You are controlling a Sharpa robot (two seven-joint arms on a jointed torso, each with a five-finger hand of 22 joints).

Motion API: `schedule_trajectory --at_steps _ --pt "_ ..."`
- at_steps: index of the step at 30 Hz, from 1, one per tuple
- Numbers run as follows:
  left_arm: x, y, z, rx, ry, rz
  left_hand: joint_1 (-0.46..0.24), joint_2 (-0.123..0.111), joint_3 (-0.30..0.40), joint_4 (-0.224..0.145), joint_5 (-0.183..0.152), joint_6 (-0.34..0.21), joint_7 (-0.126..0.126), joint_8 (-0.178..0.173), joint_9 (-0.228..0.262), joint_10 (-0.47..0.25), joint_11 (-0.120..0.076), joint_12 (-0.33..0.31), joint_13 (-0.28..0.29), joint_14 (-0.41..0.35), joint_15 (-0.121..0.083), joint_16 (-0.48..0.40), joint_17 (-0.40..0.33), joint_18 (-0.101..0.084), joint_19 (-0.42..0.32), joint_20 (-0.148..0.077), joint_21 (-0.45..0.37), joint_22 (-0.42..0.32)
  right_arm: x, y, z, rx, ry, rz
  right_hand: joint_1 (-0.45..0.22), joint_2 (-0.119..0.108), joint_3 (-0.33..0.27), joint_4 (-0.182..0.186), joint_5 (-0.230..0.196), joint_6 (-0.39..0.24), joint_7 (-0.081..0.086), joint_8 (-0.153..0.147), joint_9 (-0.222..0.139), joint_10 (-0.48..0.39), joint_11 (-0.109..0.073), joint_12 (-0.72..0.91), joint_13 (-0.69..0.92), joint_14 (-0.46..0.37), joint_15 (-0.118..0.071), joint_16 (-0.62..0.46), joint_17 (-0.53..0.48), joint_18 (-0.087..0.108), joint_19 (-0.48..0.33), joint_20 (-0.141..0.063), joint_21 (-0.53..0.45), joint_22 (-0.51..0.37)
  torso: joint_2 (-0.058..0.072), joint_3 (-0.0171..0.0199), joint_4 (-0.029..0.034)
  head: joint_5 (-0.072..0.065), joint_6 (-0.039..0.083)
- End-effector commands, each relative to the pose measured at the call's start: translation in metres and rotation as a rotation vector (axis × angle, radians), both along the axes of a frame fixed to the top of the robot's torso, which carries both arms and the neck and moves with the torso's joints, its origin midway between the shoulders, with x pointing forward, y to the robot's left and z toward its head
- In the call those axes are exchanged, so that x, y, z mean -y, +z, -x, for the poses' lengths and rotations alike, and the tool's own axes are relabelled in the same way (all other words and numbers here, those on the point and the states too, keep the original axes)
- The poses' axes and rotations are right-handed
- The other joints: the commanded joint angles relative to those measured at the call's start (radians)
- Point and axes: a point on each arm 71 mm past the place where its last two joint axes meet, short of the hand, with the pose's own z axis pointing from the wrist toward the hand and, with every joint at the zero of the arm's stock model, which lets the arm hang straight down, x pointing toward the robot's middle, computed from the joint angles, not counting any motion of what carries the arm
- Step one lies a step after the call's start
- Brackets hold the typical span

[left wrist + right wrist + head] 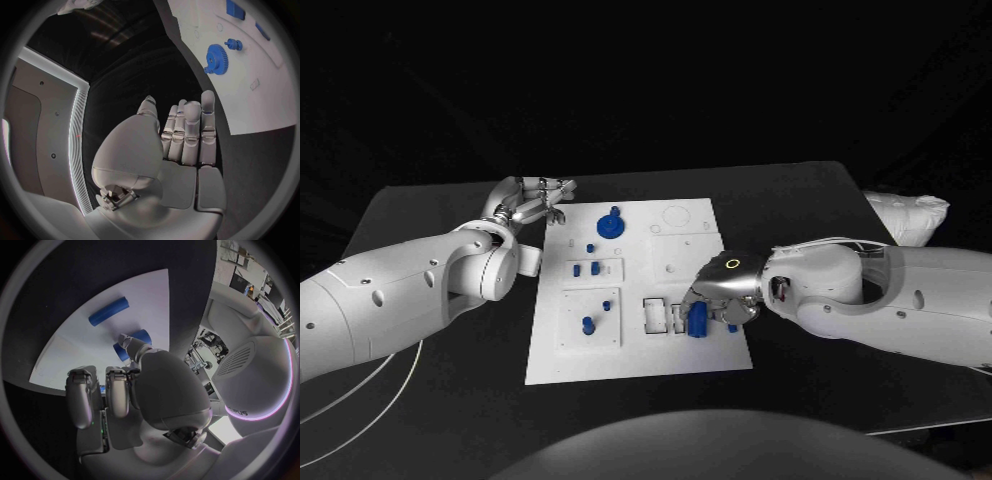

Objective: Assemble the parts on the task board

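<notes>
Black bench carries the task board point(639, 360): a gear point(610, 222) and several small parts already stand seated. Right hand point(718, 292) pinches a blue part point(697, 320) at the near edge; left hand point(531, 205) rests open, fingers point(187, 125) partly curled, beside the board's far corner.

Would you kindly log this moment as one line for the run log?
left robot hand: open, beside task board | right robot hand: touching blue part at board's near right | blue gear: far end
</notes>
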Motion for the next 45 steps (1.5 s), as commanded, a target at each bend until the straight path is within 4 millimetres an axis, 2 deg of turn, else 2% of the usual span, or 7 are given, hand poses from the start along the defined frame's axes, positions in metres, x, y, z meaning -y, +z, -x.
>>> schedule_trajectory --at_steps 1,14,17,23,28,32,45 --pt "0.002 0.001 0.000 0.003 -0.017 0.006 0.002 0.011 -0.006 0.000 0.005 -0.006 -0.001 0.003 0.002 -0.004 0.000 0.005 0.000 -0.009 0.001 -0.005 -0.002 0.010 0.006 0.001 -0.004 0.000 0.001 -0.001 0.001 0.009 0.003 0.021 0.012 0.005 0.005 -0.001 -0.007 -0.016 -0.005 -0.004 -0.004 0.105 0.007 -0.003 0.260 0.102 0.008 0.004 0.263 -0.007 0.105 0.006 0.004 0.263 0.000 0.0000 -0.0006 0.000 0.000" --pt "0.002 0.001 0.001 0.002 -0.018 0.007 0.003 0.012 -0.006 0.000 0.005 -0.006 -0.001 0.004 0.002 -0.004 0.000 0.005 0.000 -0.008 0.001 -0.004 0.000 0.009 0.008 0.001 -0.001 0.002 0.009 0.011 0.002 -0.031 -0.097 -0.193 0.011 -0.001 0.006 -0.004 0.001 -0.114 -0.044 -0.002 -0.041 0.105 0.014 -0.003 0.260 0.102 0.016 0.004 0.263 -0.007 0.105 0.011 0.004 0.263 0.000 -0.0004 0.0008 -0.001 0.000" --pt "0.002 0.001 0.001 0.002 -0.018 0.006 0.003 0.012 -0.006 0.000 0.005 -0.006 -0.001 0.004 0.002 -0.004 0.000 0.005 0.000 -0.008 0.001 -0.004 0.000 0.009 0.008 0.001 -0.001 0.002 0.016 0.020 -0.001 -0.084 -0.208 -0.324 -0.010 -0.006 -0.009 0.015 0.038 -0.110 -0.015 0.009 -0.048 0.105 0.016 -0.003 0.260 0.102 0.012 0.004 0.263 -0.007 0.105 0.012 0.004 0.263 0.000 -0.0003 -0.0004 -0.002 0.000" --pt "0.004 0.001 0.000 0.002 -0.019 0.006 0.003 0.012 -0.006 0.000 0.005 -0.006 -0.001 0.004 0.002 -0.004 0.000 0.005 0.000 -0.008 0.001 -0.004 0.000 0.009 0.008 0.001 -0.001 0.002 0.038 0.039 -0.009 -0.221 -0.517 -0.509 -0.250 -0.075 -0.162 0.179 0.118 -0.048 0.136 0.061 -0.035 0.105 0.014 -0.003 0.260 0.102 0.001 0.004 0.263 -0.007 0.105 0.007 0.004 0.263 -0.001 -0.0020 0.0013 -0.005 0.000" --pt "0.006 0.001 0.000 0.003 -0.019 0.006 0.003 0.012 -0.007 0.000 0.005 -0.006 -0.002 0.004 0.002 -0.004 0.000 0.005 0.000 -0.008 0.001 -0.004 0.000 0.009 0.008 0.001 -0.002 0.002 0.053 0.039 -0.005 -0.406 -0.741 -0.449 -0.423 -0.097 -0.279 0.296 0.189 0.031 0.214 0.125 0.005 0.105 0.091 -0.003 0.260 0.102 0.070 0.004 0.263 -0.007 0.105 0.049 0.004 0.263 -0.001 -0.0020 0.0001 -0.005 0.000" --pt "0.006 0.001 0.000 0.003 -0.020 0.006 0.003 0.013 -0.007 0.000 0.005 -0.005 -0.002 0.004 0.002 -0.004 0.000 0.006 0.000 -0.008 0.001 -0.004 -0.001 0.009 0.008 0.001 -0.002 0.002 0.057 0.034 0.003 -0.502 -0.822 -0.356 -0.442 -0.087 -0.317 0.318 0.160 0.020 0.246 0.121 0.015 0.105 0.122 -0.003 0.260 0.102 0.100 0.004 0.263 -0.007 0.105 0.076 0.004 0.263 0.001 0.0002 -0.0011 -0.005 0.000" --pt "0.007 0.001 -0.001 0.004 -0.021 0.006 0.003 0.013 -0.007 0.000 0.005 -0.005 -0.002 0.004 0.002 -0.004 0.000 0.006 0.000 -0.008 0.001 -0.004 -0.001 0.009 0.008 0.001 -0.002 0.002 0.056 0.025 0.011 -0.554 -0.924 -0.202 -0.470 -0.055 -0.386 0.360 0.082 -0.024 0.269 0.124 0.045 0.105 0.146 -0.003 0.260 0.102 0.122 0.004 0.263 -0.007 0.105 0.115 0.004 0.263 -0.001 0.0005 0.0000 -0.009 0.000"
